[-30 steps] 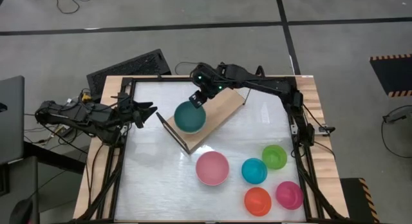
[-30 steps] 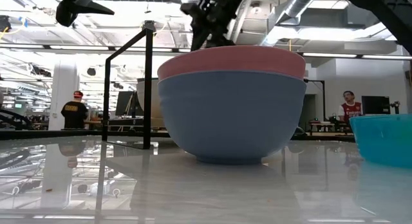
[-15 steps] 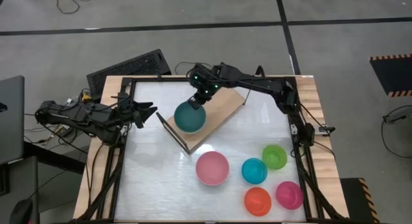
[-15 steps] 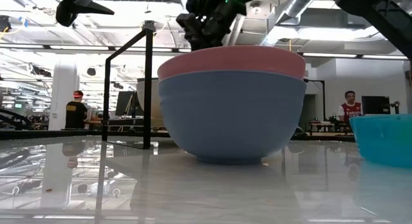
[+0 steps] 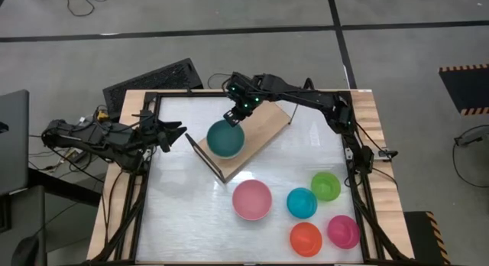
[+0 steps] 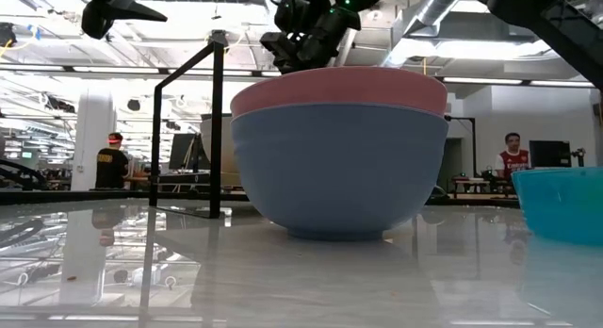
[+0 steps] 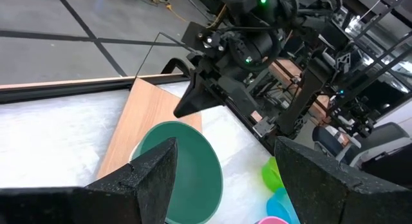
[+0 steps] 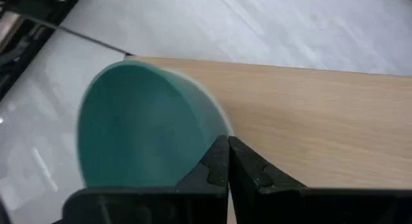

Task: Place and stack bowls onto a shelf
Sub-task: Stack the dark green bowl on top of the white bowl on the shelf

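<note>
A large teal bowl (image 5: 225, 138) sits on the light wooden shelf (image 5: 267, 124), near the shelf's near-left wire frame (image 5: 205, 155). My right gripper (image 5: 233, 118) is shut and hovers at the bowl's far rim. In the right wrist view its fingertips (image 8: 223, 150) meet beside the teal bowl (image 8: 141, 127). My left gripper (image 5: 177, 134) is open and waits above the table's left edge, facing the bowl (image 7: 183, 166). A pink bowl (image 5: 252, 199) is nested in a blue-grey bowl (image 6: 339, 168) on the table. My right gripper has its shut fingertips (image 7: 185, 109) right at the teal bowl's far rim (image 7: 174, 124), coming from above and the far side. I cannot tell whether they touch it.
Small bowls stand on the table's near right: blue (image 5: 302, 202), green (image 5: 325, 186), orange-red (image 5: 306, 238) and magenta (image 5: 343, 231). The shelf's far-right part (image 5: 279, 115) is bare wood. A large black panel lies beyond the far-left corner. People stand in the room behind (image 6: 512, 158).
My right gripper has shifted slightly toward the table's left at the teal bowl's far rim. It dipped a little. The bowl has stayed on the shelf.
</note>
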